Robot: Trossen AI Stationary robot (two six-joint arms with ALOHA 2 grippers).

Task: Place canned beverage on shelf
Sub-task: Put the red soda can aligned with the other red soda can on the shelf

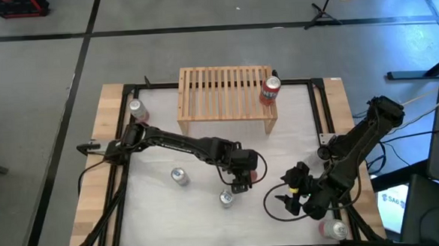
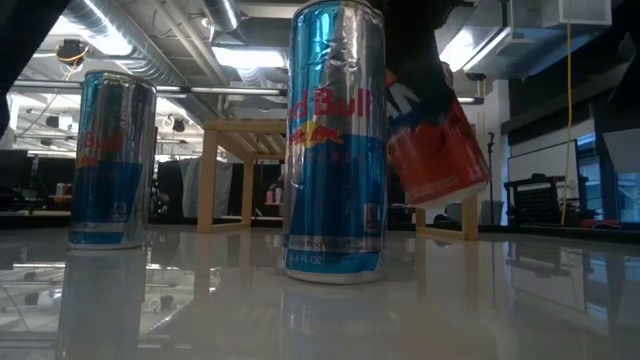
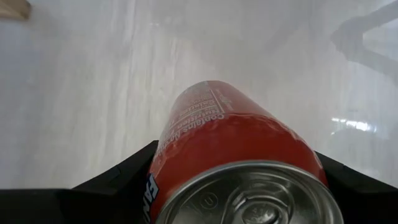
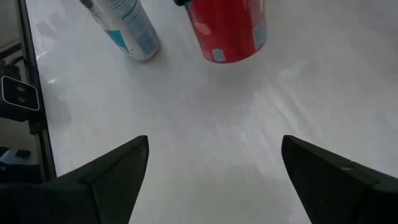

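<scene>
Your left gripper [image 1: 240, 184] is clamping a red can [image 3: 233, 155] above the table [image 1: 209, 214], tilted, beside a blue can [image 1: 226, 199], well short of the shelf [image 1: 225, 92]. Another red can [image 1: 270, 91] is sitting on that shelf. Your right gripper [image 1: 290, 198] is waiting wide open, empty.

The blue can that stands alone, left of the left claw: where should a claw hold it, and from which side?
Probably its round side wall, about mid-height, coming from the table's front edge. The blue can stands upright and slim with bare table there; the left arm passes behind it, the left claw shut on a red can. The right claw waits open.
</scene>
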